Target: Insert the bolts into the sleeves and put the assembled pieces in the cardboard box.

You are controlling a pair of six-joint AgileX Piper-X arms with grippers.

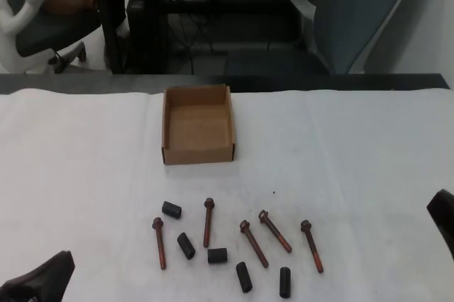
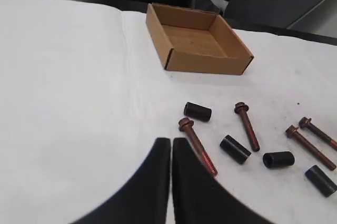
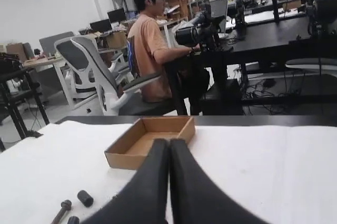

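Nearest you, the left gripper (image 2: 171,142) sits low at the near left of the white cloth (image 1: 355,160). Its two fingers are pressed together and hold nothing. The right gripper (image 3: 169,142), at the near right, is likewise closed and empty.

You have five bolts (image 1: 207,222) and five sleeves (image 1: 217,255) lying loose on the cloth between the arms, none assembled. The cardboard box (image 1: 197,153) stands just beyond them toward the far side, open-topped with nothing in it.

Handling, by judgement:
- **Bolts:** They look like stiff steel, heavy for their bulk, and the round shanks will likely roll if nudged. The leftmost bolt (image 1: 159,243) lies closest to your left gripper. Take it across the shank close under the head, leaving the tip free to enter a sleeve.
- **Sleeves:** They appear short, smooth and light, so expect them to roll or skid. Grip one, such as the far-left sleeve (image 1: 171,210), across its barrel at mid-length, keeping both open ends unobstructed.
- **Cardboard box:** It looks light and may slide if bumped.
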